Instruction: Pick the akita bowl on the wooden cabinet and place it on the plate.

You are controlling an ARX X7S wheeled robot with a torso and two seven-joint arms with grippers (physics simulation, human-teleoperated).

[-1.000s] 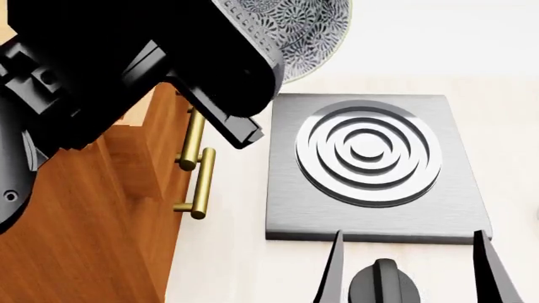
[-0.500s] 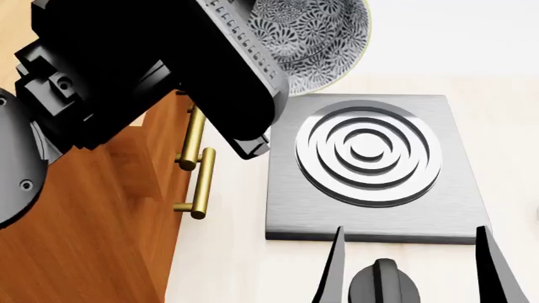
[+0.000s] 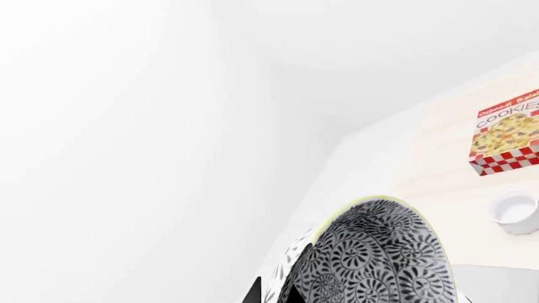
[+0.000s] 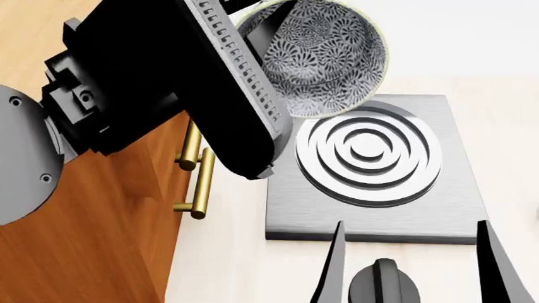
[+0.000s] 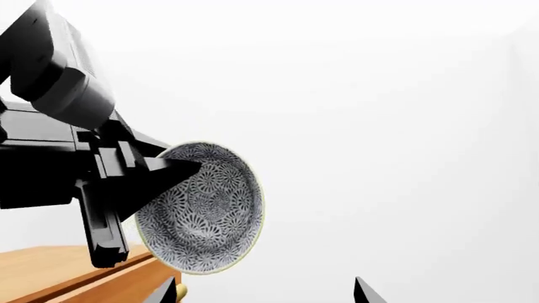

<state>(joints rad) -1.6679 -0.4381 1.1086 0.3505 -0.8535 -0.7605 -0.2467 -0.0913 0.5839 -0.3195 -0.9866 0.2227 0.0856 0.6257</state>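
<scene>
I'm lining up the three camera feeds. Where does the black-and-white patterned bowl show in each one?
Head view: the black-and-white patterned bowl is at top centre, above the grey square stove, held at its rim by the left gripper.
Left wrist view: at the bottom edge, right of centre.
Right wrist view: left of centre, above the orange-brown wooden cabinet.
Shared landmark: the bowl's pale rim.

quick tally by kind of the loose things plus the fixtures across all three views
patterned bowl: 1
white cup: 1
cookie box: 1
stove: 1
wooden cabinet: 1
total: 5
</scene>
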